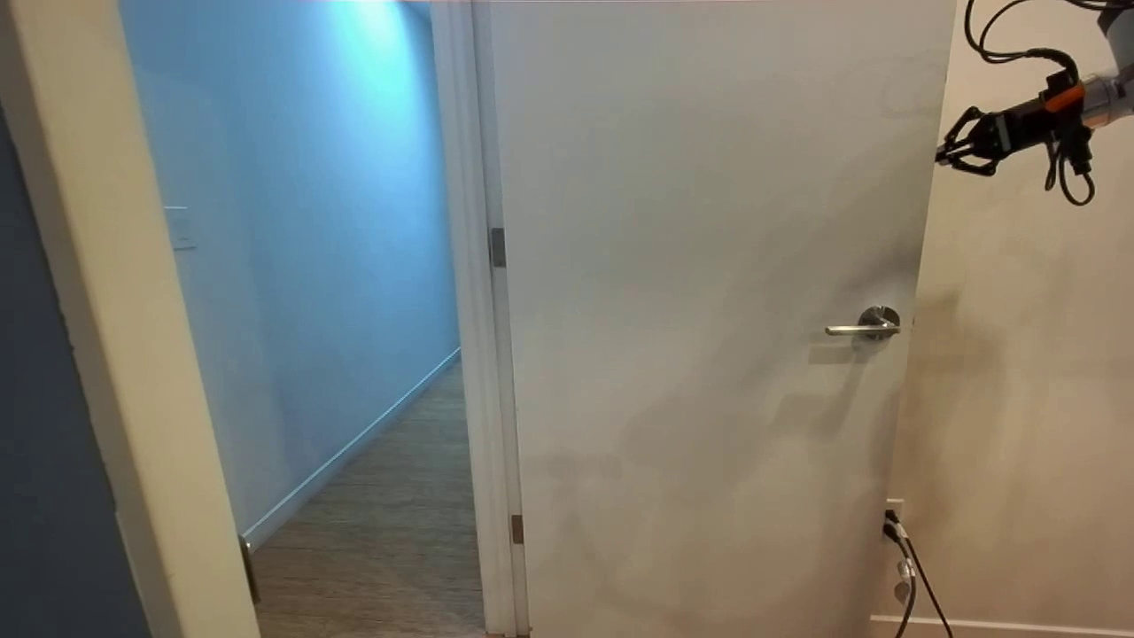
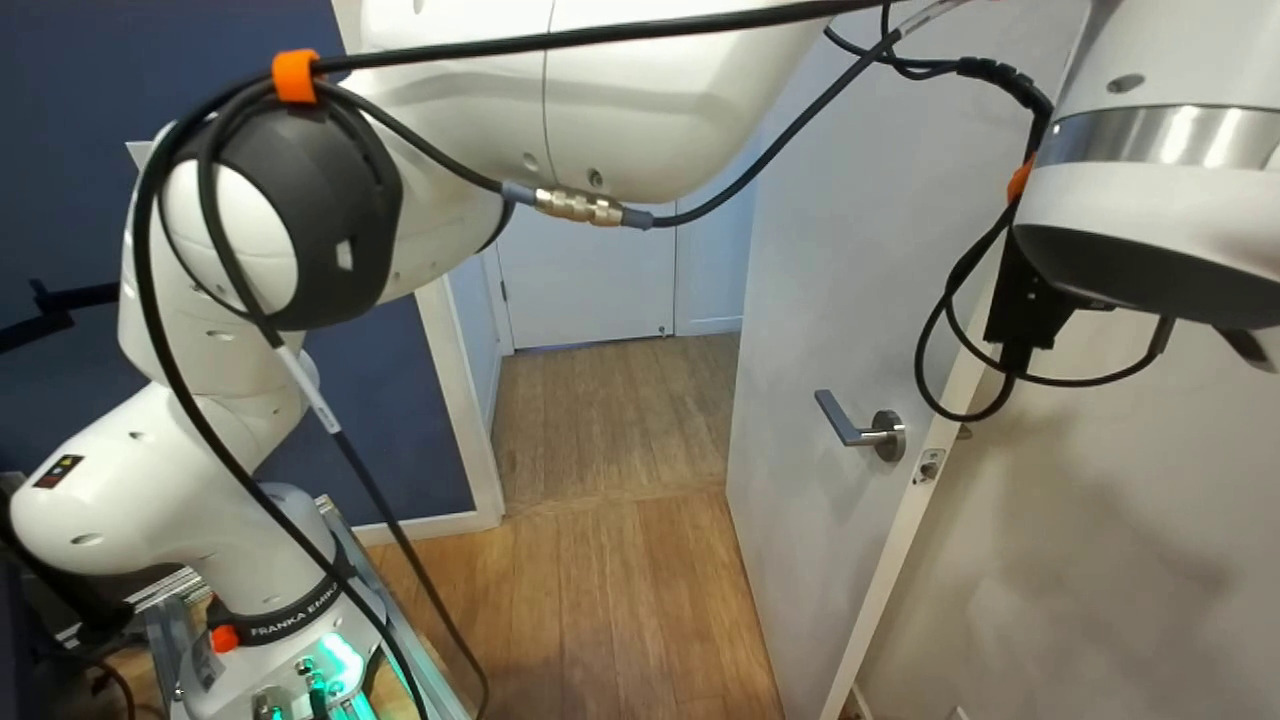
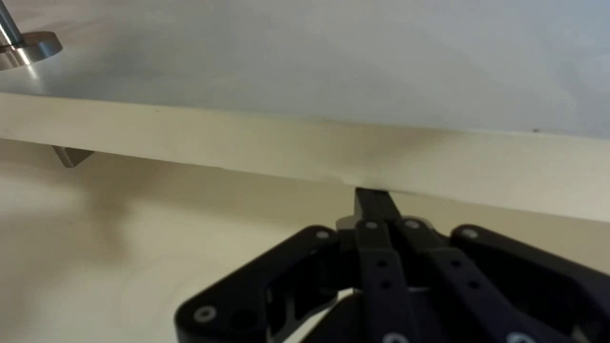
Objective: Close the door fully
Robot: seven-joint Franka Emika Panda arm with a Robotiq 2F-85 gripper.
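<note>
The gripper (image 3: pixel 372 192), jaws pressed together, sits by the open door (image 1: pixel 709 310), perhaps touching its edge.

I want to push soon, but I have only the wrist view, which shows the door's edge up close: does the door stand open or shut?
Observer: The door stands open: in an exterior view, hallway floor shows through its frame.
Operator: Good. How high am I working?
Observer: In an exterior view, the fingers show higher than the handle.
Operator: Anything down low over there?
Observer: Yes, in an exterior view, cords plugged into a low wall outlet show just past the door.
</note>
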